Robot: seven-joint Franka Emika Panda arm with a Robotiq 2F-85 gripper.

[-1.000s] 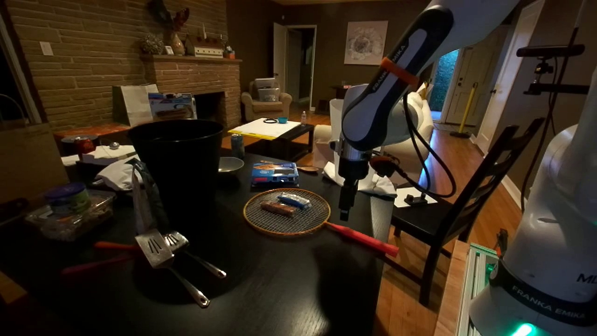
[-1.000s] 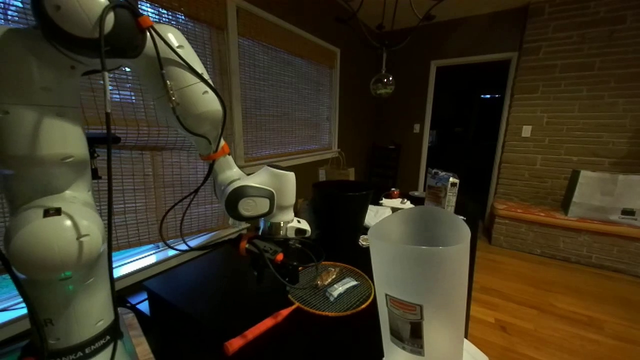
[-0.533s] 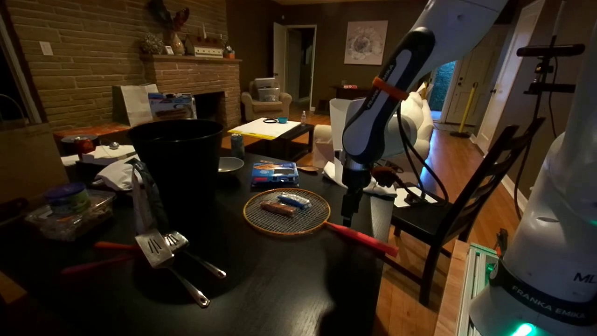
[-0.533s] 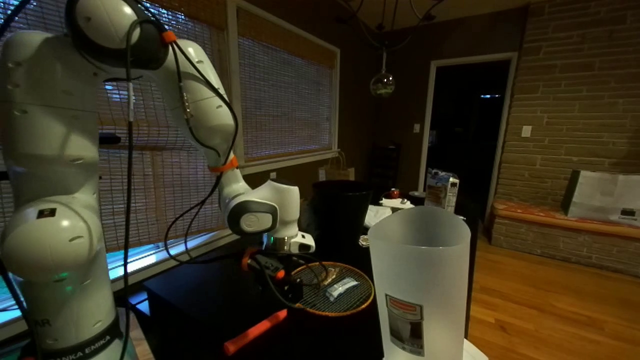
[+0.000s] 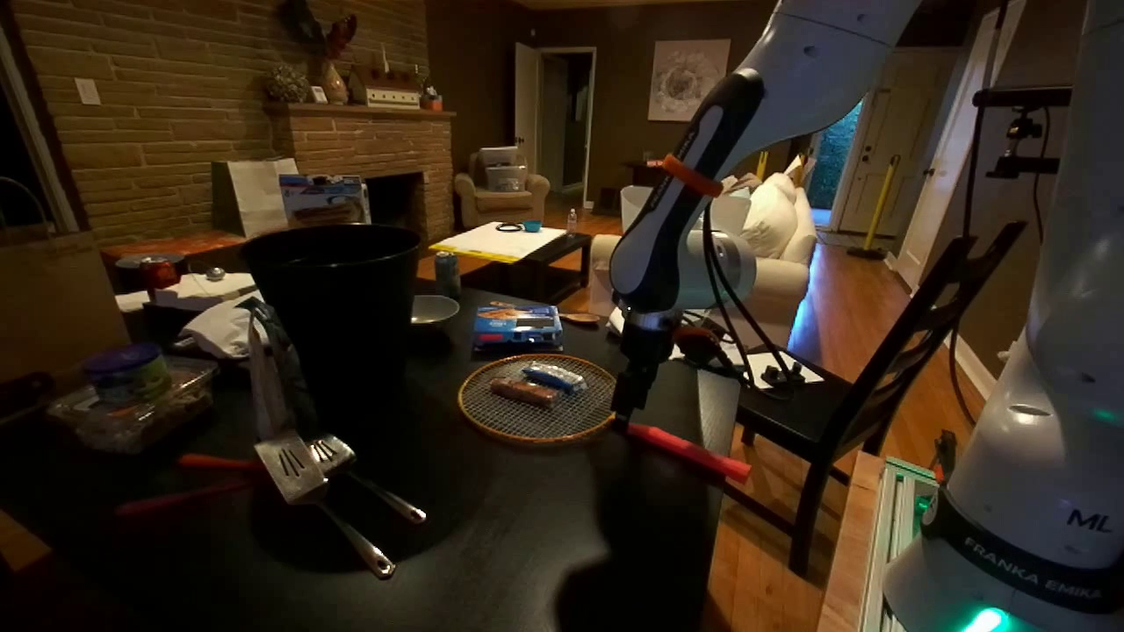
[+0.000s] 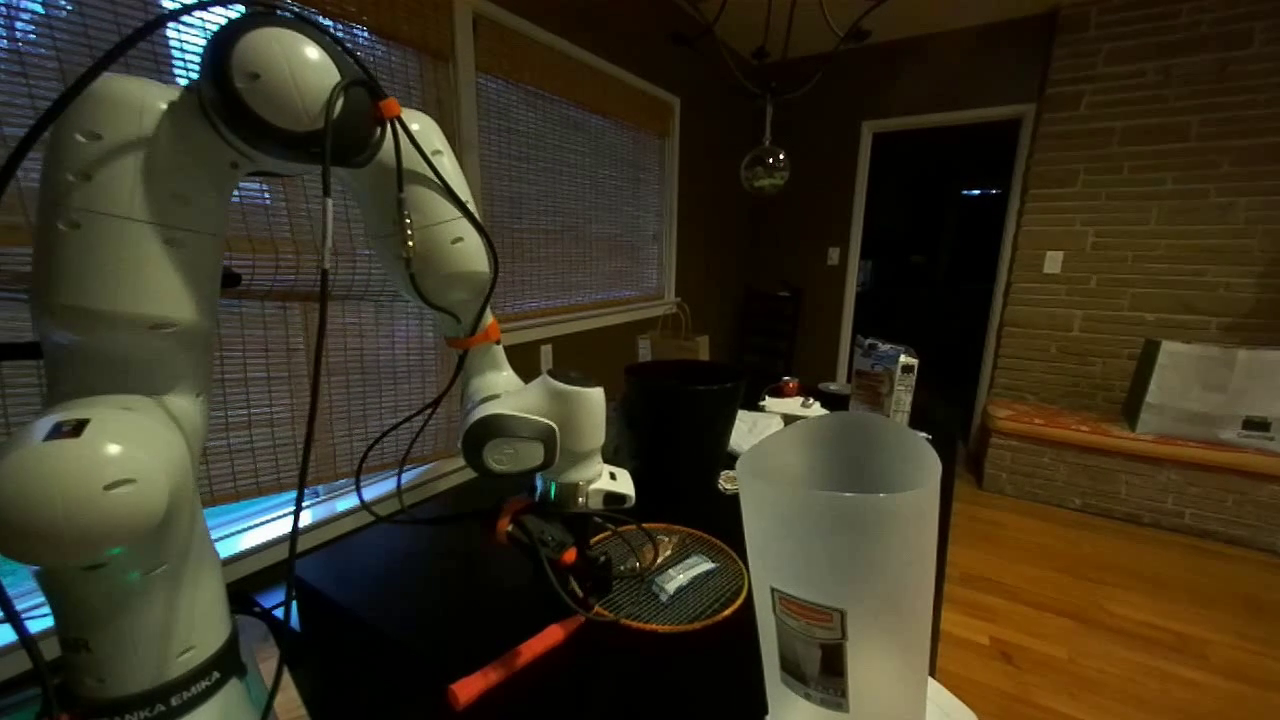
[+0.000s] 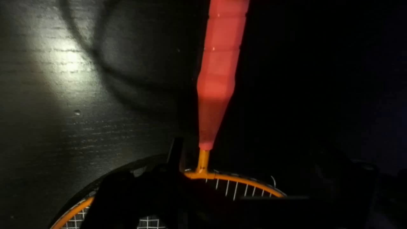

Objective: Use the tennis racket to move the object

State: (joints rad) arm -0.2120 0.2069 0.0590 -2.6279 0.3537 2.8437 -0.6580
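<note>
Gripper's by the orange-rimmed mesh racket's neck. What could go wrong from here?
The reddish-brown wrapped bar and blue-and-silver packet lie on the racket, nothing visibly securing them; tilting may slide them off. The black gripper is by the slim orange shaft; gripping there, short of the red handle, might allow twisting.

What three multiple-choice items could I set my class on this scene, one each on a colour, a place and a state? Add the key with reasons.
1. What colour is the handle of the tennis racket?
A. blue
B. green
C. red

2. Where does the reddish-brown bar lie?
A. on the tennis racket
B. on the chair
C. on the sofa

3. How does the black bin stand?
A. upside down
B. upright
C. tipped on its side

1 C: it shows red in all three views.
2 A: in an exterior view it rests on the mesh.
3 B: in an exterior view it opens upward.
</note>
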